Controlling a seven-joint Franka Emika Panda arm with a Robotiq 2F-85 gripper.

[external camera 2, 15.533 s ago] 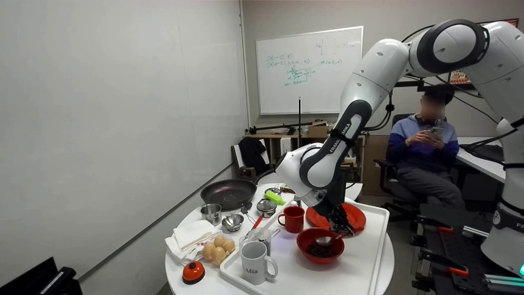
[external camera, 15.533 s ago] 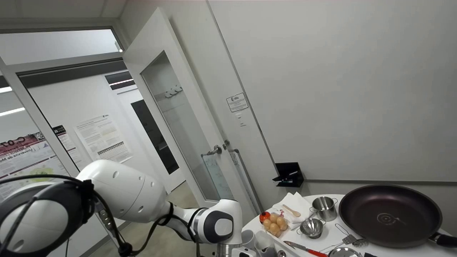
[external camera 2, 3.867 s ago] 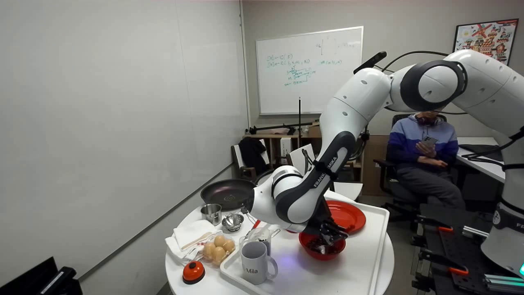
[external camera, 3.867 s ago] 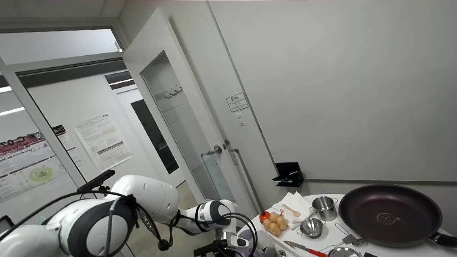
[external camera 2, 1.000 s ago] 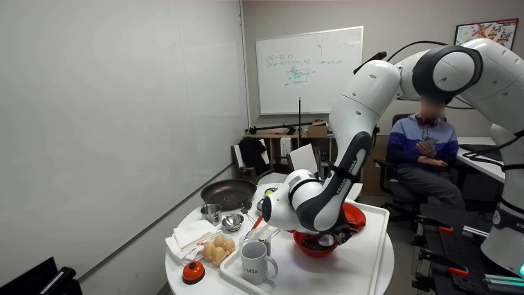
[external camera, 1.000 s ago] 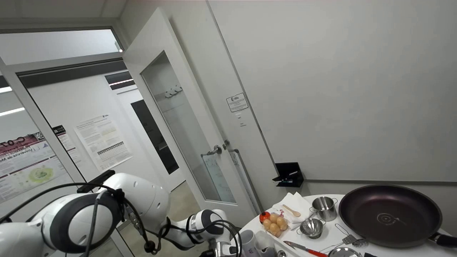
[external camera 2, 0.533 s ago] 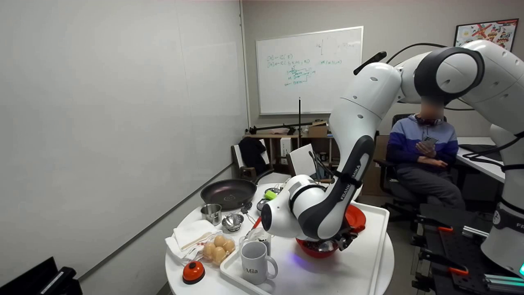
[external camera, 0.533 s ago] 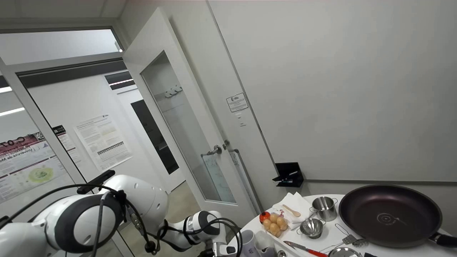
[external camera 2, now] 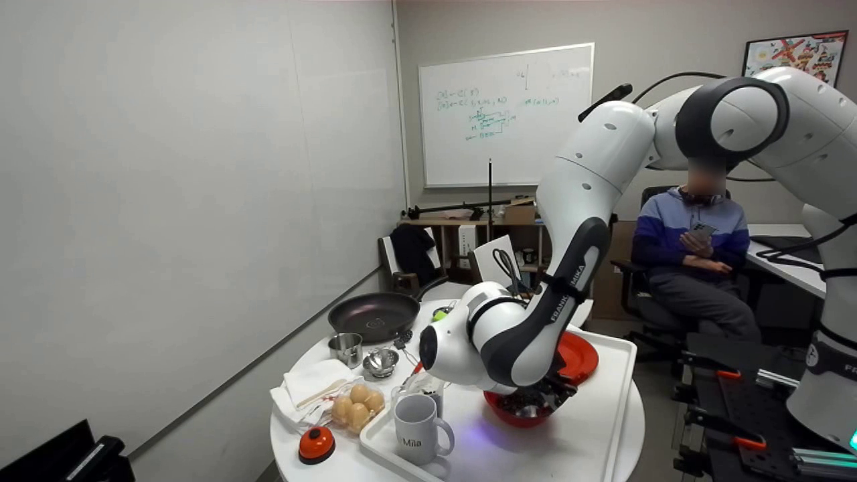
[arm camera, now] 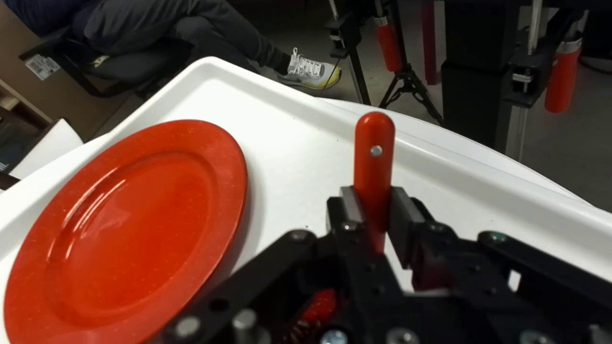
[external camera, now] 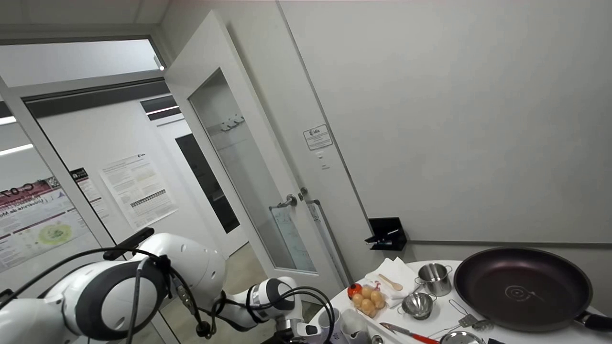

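Observation:
In the wrist view my gripper (arm camera: 374, 208) is shut on the red handle (arm camera: 374, 165) of a spoon, whose end sticks up past the pads. The metal spoon head (external camera 2: 528, 410) lies low in a red bowl (external camera 2: 514, 420) among dark small contents (external camera 2: 510, 402), seen in an exterior view. There my gripper (external camera 2: 561, 393) hangs at the bowl's side, partly behind the wrist. A red plate (arm camera: 138, 234) is beside the gripper on the white tray (arm camera: 291, 157). Part of the bowl's rim shows dimly through the gripper linkage. The arm covers the bowl's far side.
A grey mug (external camera 2: 414, 428) and a clear measuring cup (external camera 2: 428, 385) stand on the tray near the arm. Around it on the table are eggs (external camera 2: 358, 405), a red bell (external camera 2: 316, 445), a steel pot (external camera 2: 345, 349) and a large pan (external camera: 521, 291). A person (external camera 2: 693, 234) sits behind.
Over the last second the spoon head has shifted slightly within the bowl. The wrist has shifted slightly left in an exterior view. The grip on the handle appears unchanged.

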